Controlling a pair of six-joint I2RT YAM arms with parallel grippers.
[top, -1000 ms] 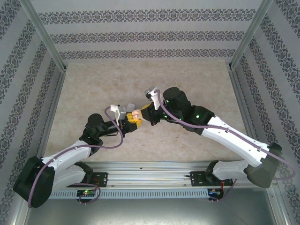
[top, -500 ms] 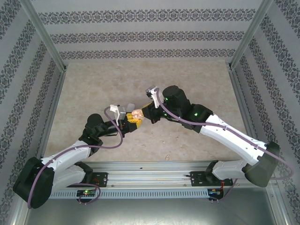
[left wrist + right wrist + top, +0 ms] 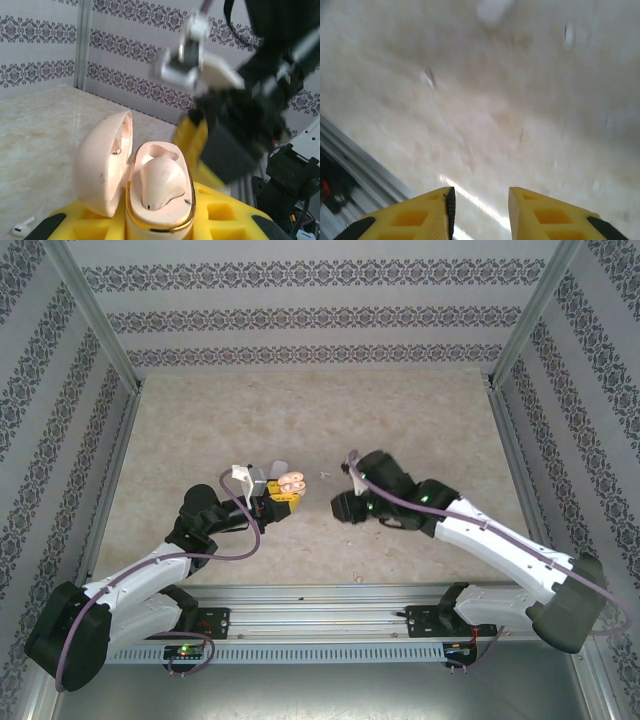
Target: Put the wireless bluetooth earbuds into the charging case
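badly blurred table point(image 3: 495, 110) below right gripper point(image 3: 481, 210)

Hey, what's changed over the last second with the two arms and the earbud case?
The right end effector opened and pulled back from the case, moving rightward and nearer. Its jaws now stand apart with nothing between them. An earbud sits in the open case. Unchanged: the left end effector holds the case in about the same spot, lid open.

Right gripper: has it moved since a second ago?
Yes. The right gripper has pulled back from the charging case, moving rightward and nearer the front rail.
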